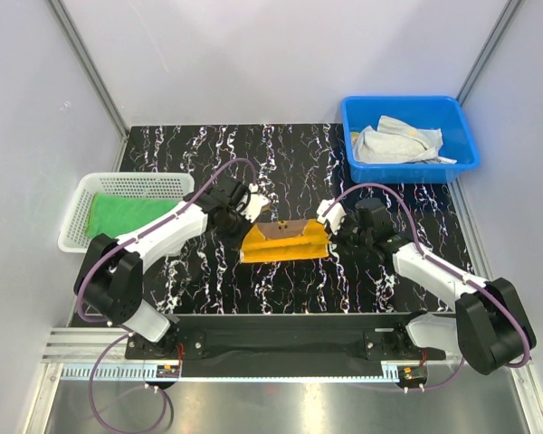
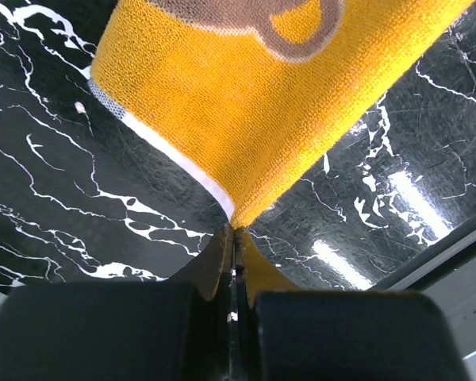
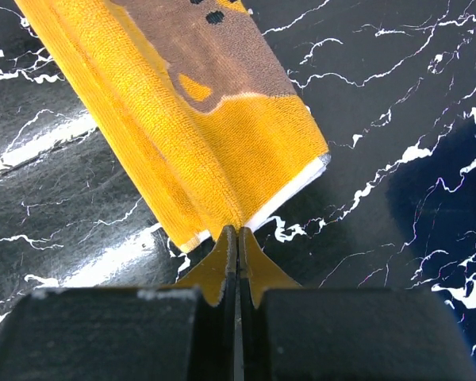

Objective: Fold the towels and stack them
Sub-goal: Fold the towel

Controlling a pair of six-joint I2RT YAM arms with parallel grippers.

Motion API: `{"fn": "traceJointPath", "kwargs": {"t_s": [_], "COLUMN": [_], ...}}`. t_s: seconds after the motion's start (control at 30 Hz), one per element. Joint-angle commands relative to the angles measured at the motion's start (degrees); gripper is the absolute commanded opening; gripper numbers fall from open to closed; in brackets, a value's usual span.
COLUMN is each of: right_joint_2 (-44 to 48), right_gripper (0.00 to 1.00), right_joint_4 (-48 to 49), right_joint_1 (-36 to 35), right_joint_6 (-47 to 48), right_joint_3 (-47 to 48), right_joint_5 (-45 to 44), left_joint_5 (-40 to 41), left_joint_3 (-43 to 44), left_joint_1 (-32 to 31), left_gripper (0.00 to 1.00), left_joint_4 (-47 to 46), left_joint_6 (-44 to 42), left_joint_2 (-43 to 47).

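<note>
Looking at the black marble table [image 1: 290,163], I see the orange-yellow bear towel [image 1: 285,241] folded lengthwise near its centre. My left gripper [image 2: 234,238] and right gripper [image 3: 238,234] each pinch an end corner, jaws fully closed.

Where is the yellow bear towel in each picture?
Top external: the bear towel is in the middle of the black marbled table.
Left wrist: it fills the upper middle, one corner pinched in the shut left gripper.
Right wrist: it runs from top left to the centre, one corner pinched in the shut right gripper.
Shared landmark: the brown bear print shows in all three views.
</note>
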State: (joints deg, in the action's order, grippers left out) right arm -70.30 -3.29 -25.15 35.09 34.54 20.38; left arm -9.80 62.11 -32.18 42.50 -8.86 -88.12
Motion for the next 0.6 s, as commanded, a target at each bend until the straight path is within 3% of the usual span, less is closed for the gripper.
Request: {"fn": "traceJointPath", "kwargs": {"t_s": [0.0, 0.33, 0.4, 0.47, 0.5, 0.57], "right_joint_2": [-0.6, -4.1, -4.3, -4.1, -3.9, -2.7], "right_gripper": [0.00, 0.04, 0.11, 0.18, 0.26, 0.31], "right_joint_4": [-0.3, -3.3, -4.8, -6.1, -6.6, -8.7], "right_joint_1": [-0.5, -4.8, -5.0, -5.0, -5.0, -5.0], "right_joint_6": [-1.3, -2.3, -2.5, -2.7, -2.8, -2.9], "right_joint_3": [0.0, -0.2, 0.5, 1.4, 1.8, 2.9], "right_joint_5": [-2.0, -3.3, -4.0, -5.3, -5.4, -5.4], "left_joint_5": [0.8, 5.1, 5.0, 4.4, 3.6, 3.9], "left_joint_3": [-0.4, -0.5, -1.0, -1.1, -1.0, -0.8], "left_joint_1": [-0.2, -1.2, -1.5, -1.7, -1.8, -2.2], "left_gripper": [0.00, 0.00, 0.00, 0.15, 0.18, 0.23], "left_joint_4": [-0.8, 0.1, 0.1, 0.0, 0.4, 0.9], "left_joint_6": [1.6, 3.3, 3.6, 4.1, 4.1, 4.7], "left_joint_2": [2.4, -0.4, -0.5, -0.5, -0.5, -0.3]}}
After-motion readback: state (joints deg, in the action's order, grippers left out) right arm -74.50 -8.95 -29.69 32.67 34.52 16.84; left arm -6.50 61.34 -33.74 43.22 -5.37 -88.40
